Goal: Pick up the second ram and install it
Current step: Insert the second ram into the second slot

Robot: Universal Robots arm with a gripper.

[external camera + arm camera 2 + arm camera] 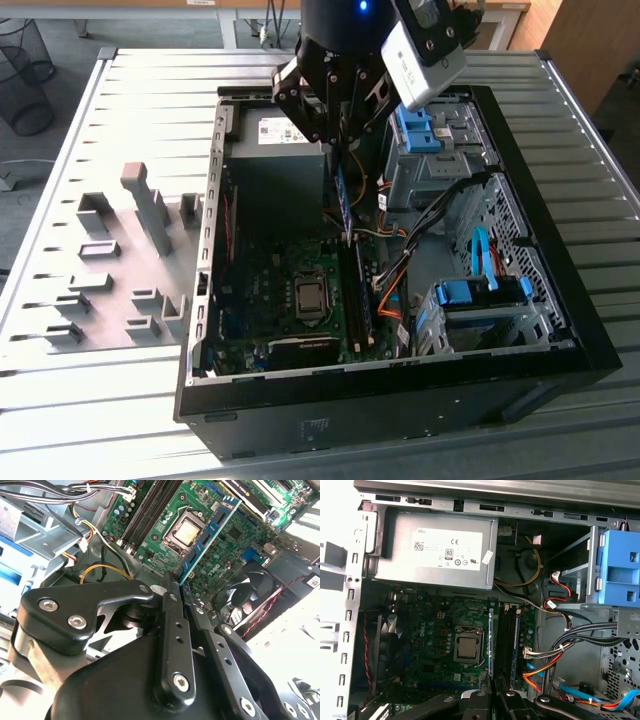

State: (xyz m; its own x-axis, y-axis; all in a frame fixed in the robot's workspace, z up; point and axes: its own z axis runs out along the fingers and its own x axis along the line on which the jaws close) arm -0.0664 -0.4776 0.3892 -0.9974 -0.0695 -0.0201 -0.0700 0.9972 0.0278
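The second ram [345,205] is a narrow blue-green stick with black chips, and it hangs on edge inside the open computer case [200,330]. My gripper [340,148] is shut on its upper end. In the second wrist view the black fingers [170,605] pinch the second ram [207,535], which reaches out over the motherboard [235,545] beside the CPU socket [185,530]. In the first wrist view the second ram [490,645] shows edge-on above my gripper [492,700], between the CPU socket [467,647] and the long memory slots [507,640]. It is held above the board, apart from the slots.
A silver power supply [275,135] fills the case's far end. Blue drive-bay latches [415,125] and a metal cage stand on the exterior view's right, with orange and black cables [390,290] close to the slots. Grey holder blocks [130,260] sit on the table on that view's left.
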